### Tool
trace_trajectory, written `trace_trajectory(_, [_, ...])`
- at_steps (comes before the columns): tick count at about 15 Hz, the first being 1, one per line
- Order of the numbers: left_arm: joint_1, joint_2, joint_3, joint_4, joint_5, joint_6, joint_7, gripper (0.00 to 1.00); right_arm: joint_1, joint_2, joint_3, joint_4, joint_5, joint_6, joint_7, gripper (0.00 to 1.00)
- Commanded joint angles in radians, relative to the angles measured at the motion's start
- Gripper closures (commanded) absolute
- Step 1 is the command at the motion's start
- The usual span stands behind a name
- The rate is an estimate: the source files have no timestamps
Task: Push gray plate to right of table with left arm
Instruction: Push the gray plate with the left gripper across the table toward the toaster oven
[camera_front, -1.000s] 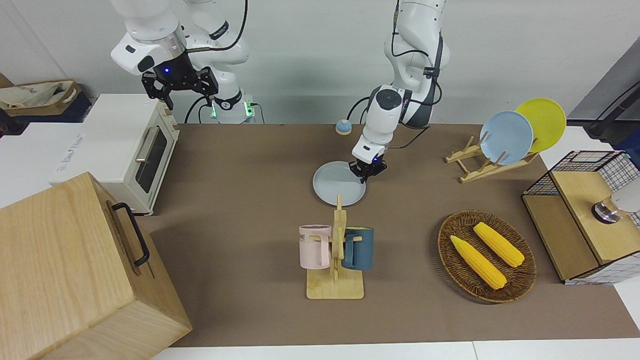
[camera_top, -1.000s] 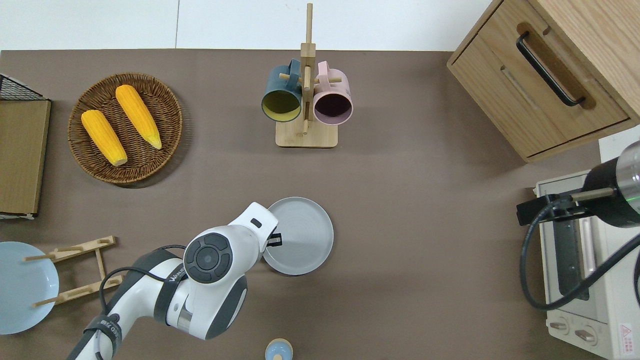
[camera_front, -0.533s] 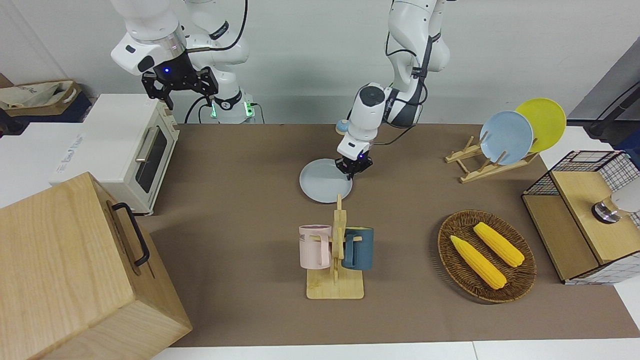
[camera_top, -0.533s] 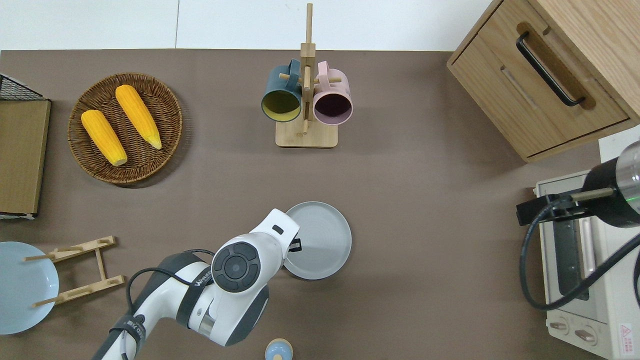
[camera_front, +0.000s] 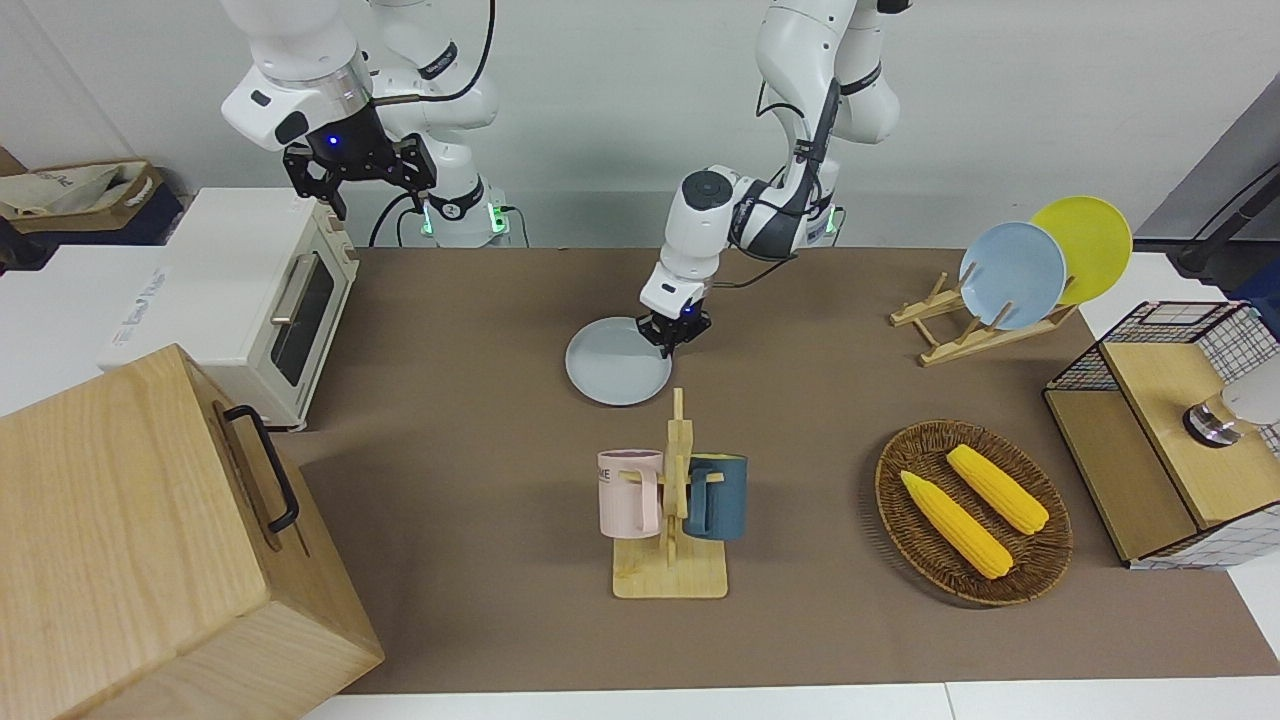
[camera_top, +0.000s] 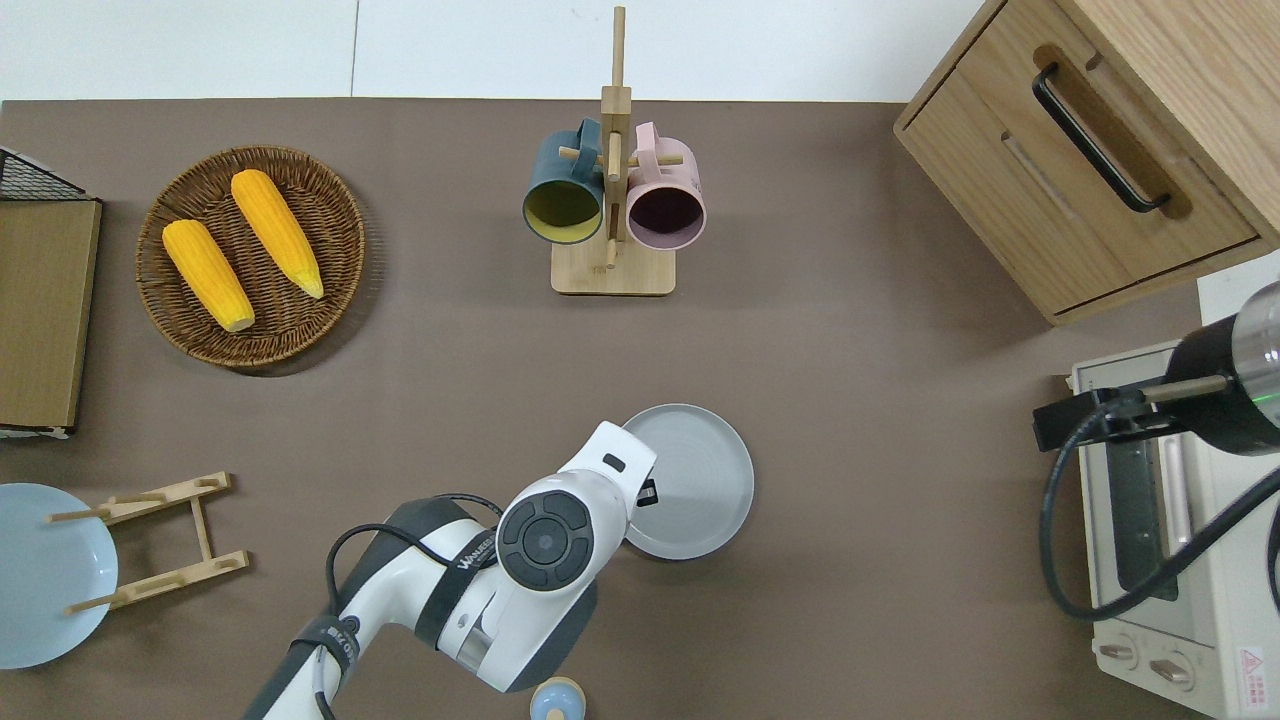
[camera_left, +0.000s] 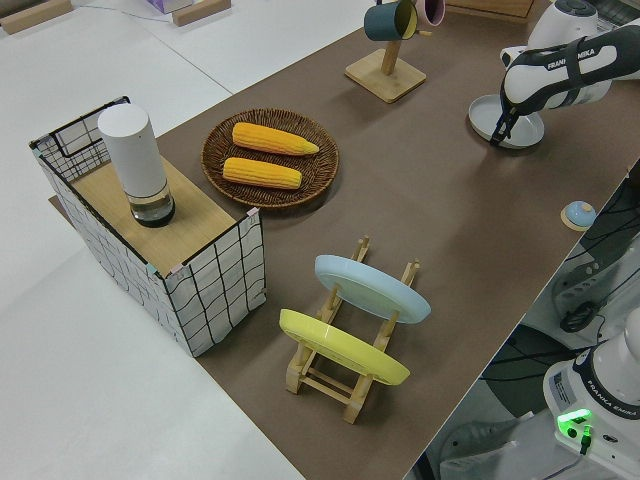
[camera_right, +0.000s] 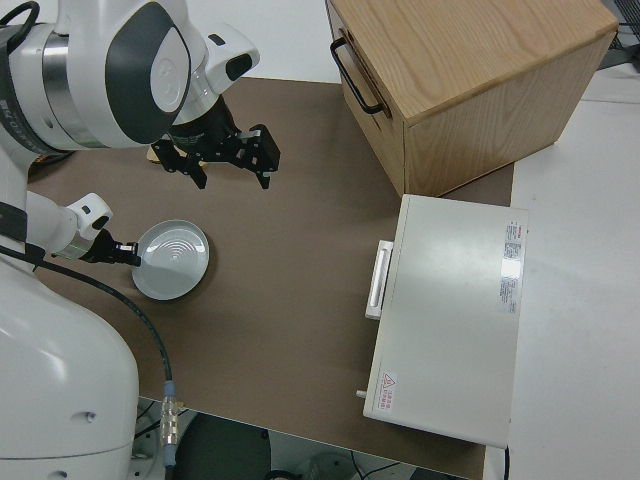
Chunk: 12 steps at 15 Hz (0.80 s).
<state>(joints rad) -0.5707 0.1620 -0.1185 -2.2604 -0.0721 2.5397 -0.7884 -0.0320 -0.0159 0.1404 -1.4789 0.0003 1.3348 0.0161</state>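
Note:
The gray plate (camera_front: 612, 378) (camera_top: 700, 478) lies flat on the brown table (camera_front: 450, 330) near its middle, nearer to the robots than the mug rack. It also shows in the left side view (camera_left: 522, 126) and the right side view (camera_right: 172, 260). My left gripper (camera_front: 676, 336) (camera_top: 648, 492) (camera_left: 497, 130) is shut and low, its tips against the plate's rim on the side toward the left arm's end of the table. It holds nothing. My right gripper (camera_front: 358, 172) (camera_right: 218, 160) is parked, open and empty.
A wooden rack with a pink mug (camera_front: 630, 492) and a blue mug (camera_front: 716, 496) stands farther from the robots than the plate. A toaster oven (camera_front: 262, 300) and a wooden cabinet (camera_front: 140, 540) fill the right arm's end. A corn basket (camera_front: 972, 512) and a plate rack (camera_front: 985, 325) are toward the left arm's end.
My left gripper has slid toward the right arm's end of the table, and the gray plate has slid along the table ahead of it. The right arm has not moved.

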Motion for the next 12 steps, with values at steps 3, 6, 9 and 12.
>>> trace_trajectory(3, [-0.034, 0.071, -0.032, 0.065, -0.011, 0.01, -0.078, 1.0, -0.02, -0.002, 0.016, 0.009, 0.004, -0.016, 0.013, 0.017])
trace_trajectory(6, [-0.055, 0.1, -0.033, 0.105, -0.011, 0.01, -0.113, 1.0, -0.02, -0.002, 0.016, 0.009, 0.004, -0.016, 0.013, 0.017])
trace_trajectory(9, [-0.089, 0.134, -0.033, 0.156, -0.011, 0.01, -0.159, 1.0, -0.019, -0.002, 0.016, 0.009, 0.004, -0.016, 0.012, 0.017])
trace_trajectory(12, [-0.118, 0.162, -0.033, 0.193, -0.011, 0.01, -0.192, 1.0, -0.019, -0.002, 0.016, 0.009, 0.004, -0.016, 0.013, 0.017])
